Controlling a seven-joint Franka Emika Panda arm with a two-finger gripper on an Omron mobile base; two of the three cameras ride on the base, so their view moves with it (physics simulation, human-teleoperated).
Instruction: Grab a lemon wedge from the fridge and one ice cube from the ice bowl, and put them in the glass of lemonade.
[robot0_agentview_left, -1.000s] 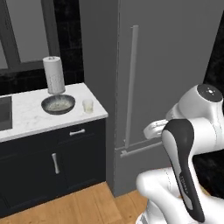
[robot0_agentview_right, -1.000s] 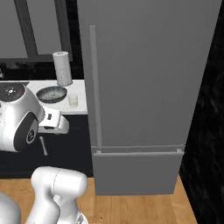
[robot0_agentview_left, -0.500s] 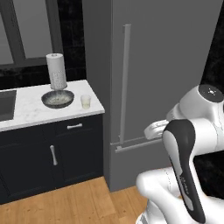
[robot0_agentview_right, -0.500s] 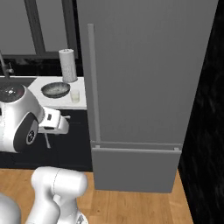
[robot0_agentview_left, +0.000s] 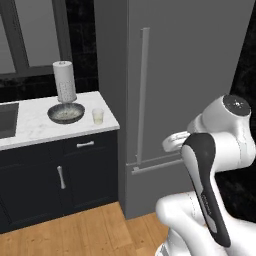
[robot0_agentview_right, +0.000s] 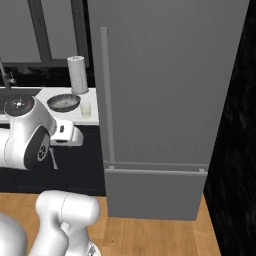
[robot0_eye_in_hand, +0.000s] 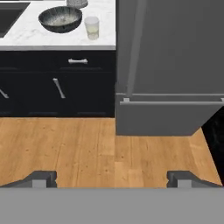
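Since a second ago the base has stayed still, so that the fridge (robot0_agentview_left: 185, 75) is seen as before and the tabletop (robot0_agentview_left: 35, 125) has kept its place in both base views; nothing on it has been shifted. The pincer (robot0_eye_in_hand: 111, 178) is held wide and empty, well short of the fridge, aimed down at the wooden floor (robot0_eye_in_hand: 87, 148). The fridge is shut, so the lemon wedge cannot be seen. The bowl (robot0_agentview_left: 65, 113) and glass (robot0_agentview_left: 98, 116) are set just beside each other near the fridge. A slip off the slender handle (robot0_agentview_left: 141, 95) could be caused by a poorly lined-up approach; the glass might be knocked by a swinging door.
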